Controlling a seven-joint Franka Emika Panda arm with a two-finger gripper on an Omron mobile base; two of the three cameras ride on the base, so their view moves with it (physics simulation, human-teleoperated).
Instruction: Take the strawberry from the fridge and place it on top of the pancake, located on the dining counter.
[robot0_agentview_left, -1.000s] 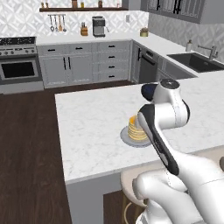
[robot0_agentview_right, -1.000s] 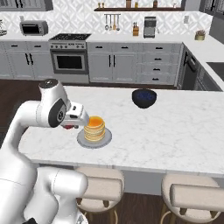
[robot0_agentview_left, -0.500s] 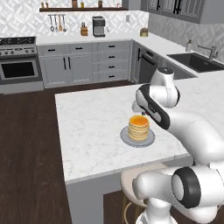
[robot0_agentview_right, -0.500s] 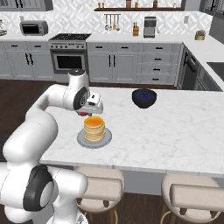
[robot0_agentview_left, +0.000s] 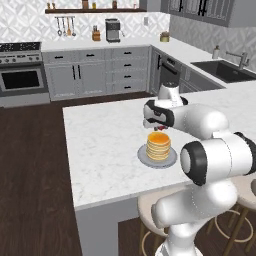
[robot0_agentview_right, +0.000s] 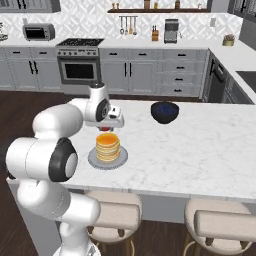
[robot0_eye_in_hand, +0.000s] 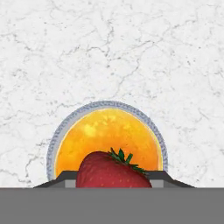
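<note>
My gripper (robot0_eye_in_hand: 113, 183) is shut on the strawberry (robot0_eye_in_hand: 113, 170), a bright red fruit with a green leafy cap, held just above the pancake (robot0_eye_in_hand: 105, 133). The tan-orange pancake stack (robot0_agentview_left: 159, 145) rests on a round grey plate (robot0_agentview_left: 145, 159) on the white marbled dining counter (robot0_agentview_left: 100, 150). In the right base view the gripper (robot0_agentview_right: 107, 129) hangs over the stack (robot0_agentview_right: 107, 145), a red speck of strawberry (robot0_agentview_right: 104, 129) between its fingers. The far side of the stack lies under the hand (robot0_agentview_left: 160, 114). The fridge is out of view.
A dark blue bowl (robot0_agentview_right: 165, 112) stands on the counter beyond the plate (robot0_agentview_right: 121, 159), to the right. Round pale stools (robot0_agentview_right: 220, 222) line the counter's near edge. Bare marble (robot0_eye_in_hand: 109, 52) surrounds the plate (robot0_eye_in_hand: 61, 127).
The gripper has carried the strawberry sideways from beside the plate to over the pancake stack, and the arm's elbow has swung round. Plate and bowl stay put.
</note>
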